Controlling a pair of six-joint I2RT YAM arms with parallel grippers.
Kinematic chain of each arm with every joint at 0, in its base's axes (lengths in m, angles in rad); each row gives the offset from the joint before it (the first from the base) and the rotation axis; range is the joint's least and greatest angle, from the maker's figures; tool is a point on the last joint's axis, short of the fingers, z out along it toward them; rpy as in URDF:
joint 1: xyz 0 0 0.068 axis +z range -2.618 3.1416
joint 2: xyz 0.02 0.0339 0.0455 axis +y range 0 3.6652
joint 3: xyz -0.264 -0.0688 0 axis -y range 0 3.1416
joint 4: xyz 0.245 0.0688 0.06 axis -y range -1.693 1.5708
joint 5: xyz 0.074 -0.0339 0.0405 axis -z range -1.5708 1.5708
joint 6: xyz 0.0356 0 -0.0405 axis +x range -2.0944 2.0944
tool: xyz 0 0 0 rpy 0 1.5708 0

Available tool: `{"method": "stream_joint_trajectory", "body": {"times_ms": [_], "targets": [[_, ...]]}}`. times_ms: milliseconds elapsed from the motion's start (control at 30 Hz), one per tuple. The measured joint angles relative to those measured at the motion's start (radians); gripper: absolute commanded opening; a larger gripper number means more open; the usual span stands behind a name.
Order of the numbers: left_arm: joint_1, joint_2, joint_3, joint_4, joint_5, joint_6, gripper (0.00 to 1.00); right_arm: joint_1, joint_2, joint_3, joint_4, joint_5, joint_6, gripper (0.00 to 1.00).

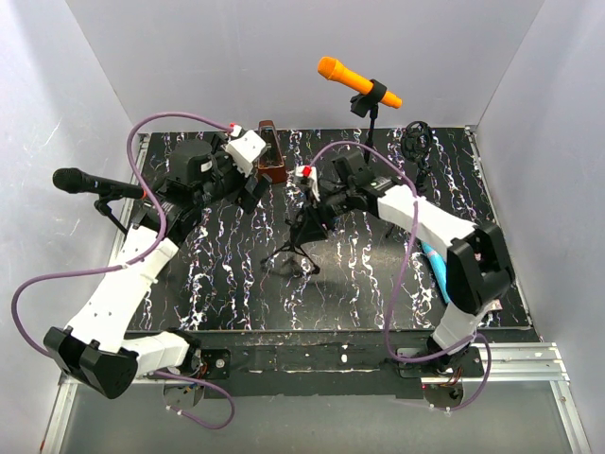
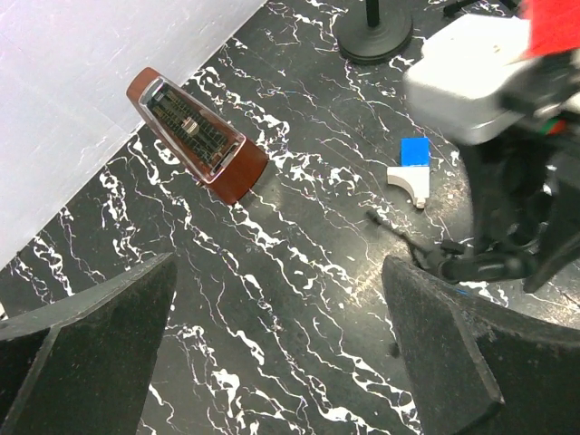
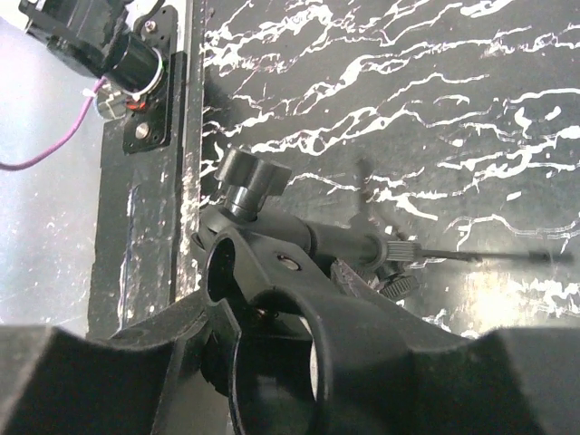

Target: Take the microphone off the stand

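Note:
An orange microphone (image 1: 354, 81) sits in the clip of a tall stand at the back. At the far left a black microphone (image 1: 90, 182) rests on another stand. A small black tripod stand (image 1: 298, 248) is held in the air over mid-table. My right gripper (image 1: 310, 208) (image 3: 290, 362) is shut on its clip (image 3: 272, 272), a black ring with nothing in it. My left gripper (image 1: 253, 186) (image 2: 279, 267) hangs open over bare table between the metronome and the tripod, with nothing between its fingers.
A brown metronome (image 1: 271, 156) (image 2: 195, 136) lies near the back wall. A round stand base (image 2: 373, 36) and a blue-and-white block (image 2: 412, 168) are beyond the left gripper. A black shock mount (image 1: 416, 142) stands back right. A blue object (image 1: 437, 270) lies by the right arm.

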Motion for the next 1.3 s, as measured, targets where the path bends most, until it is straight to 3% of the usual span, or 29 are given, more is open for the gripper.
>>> {"method": "stream_joint_trajectory", "body": {"times_ms": [267, 500, 700, 967, 1033, 1167, 1300], "targets": [[-0.001, 0.06, 0.001, 0.029, 0.026, 0.002, 0.96, -0.119, -0.296, -0.157, -0.095, 0.011, -0.037, 0.02], [-0.062, 0.134, 0.012, 0.023, 0.032, 0.026, 0.96, -0.263, -0.507, -0.288, -0.289, 0.014, -0.129, 0.01], [-0.068, 0.166, 0.063, 0.019, 0.05, 0.026, 0.96, -0.434, -0.602, -0.351, -0.444, 0.005, -0.2, 0.01], [-0.068, 0.217, 0.083, 0.037, 0.084, 0.017, 0.96, -0.664, -0.607, -0.338, -0.635, 0.011, -0.321, 0.02], [-0.068, 0.232, 0.083, 0.049, 0.092, 0.013, 0.96, -0.676, -0.607, -0.318, -0.676, 0.008, -0.352, 0.13], [-0.068, 0.254, 0.083, 0.071, 0.111, 0.002, 0.95, -0.645, -0.613, -0.32, -0.661, -0.004, -0.372, 0.14], [-0.066, 0.257, 0.077, 0.059, 0.22, 0.067, 0.94, -0.529, -0.578, -0.337, -0.579, 0.008, -0.334, 0.16]]}}
